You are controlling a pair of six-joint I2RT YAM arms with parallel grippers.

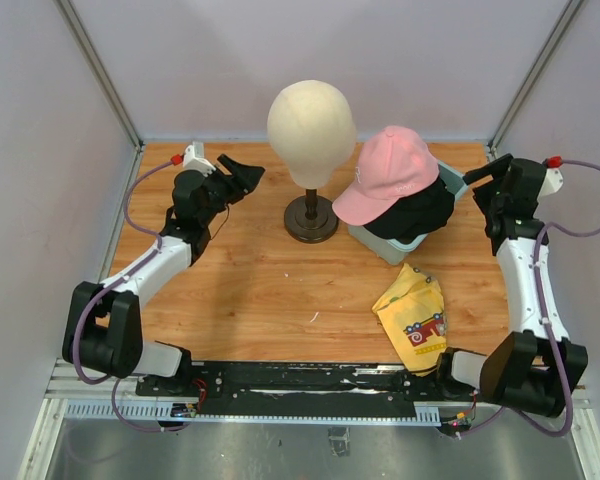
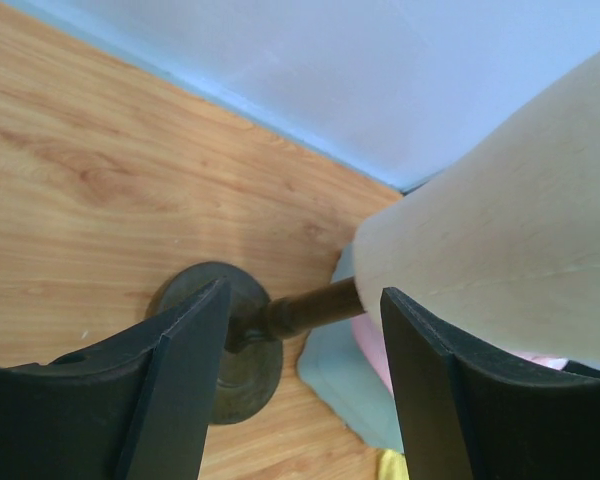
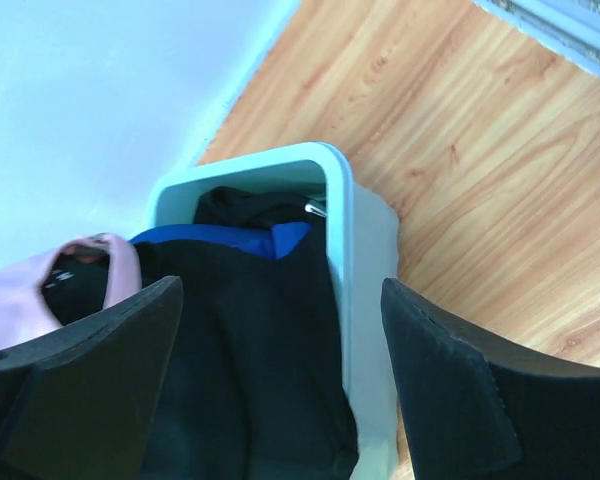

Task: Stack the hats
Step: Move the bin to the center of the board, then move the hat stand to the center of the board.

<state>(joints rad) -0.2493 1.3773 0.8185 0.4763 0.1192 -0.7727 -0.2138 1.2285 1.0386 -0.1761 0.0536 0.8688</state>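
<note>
1. The right gripper (image 3: 280, 385) stands wide open at the far right and grips nothing. Its fingers (image 3: 460, 390) are to the right of the hat stack.
2. The left gripper (image 2: 302, 300) stands part open at the far left and is empty.
3. The black cap (image 3: 250, 330) lies in a pale teal bin (image 3: 352, 210), over a bright blue cap (image 3: 230, 240).
4. The pink cap (image 1: 390, 170) sits on top of the black cap, brim to the left.
5. The mannequin head (image 1: 311, 120) stands upright on its dark stand (image 1: 310, 220), just left of the bin.
6. A yellow cloth with red print (image 1: 415, 315) lies on the wooden table (image 1: 260, 290), near of the bin.
</note>
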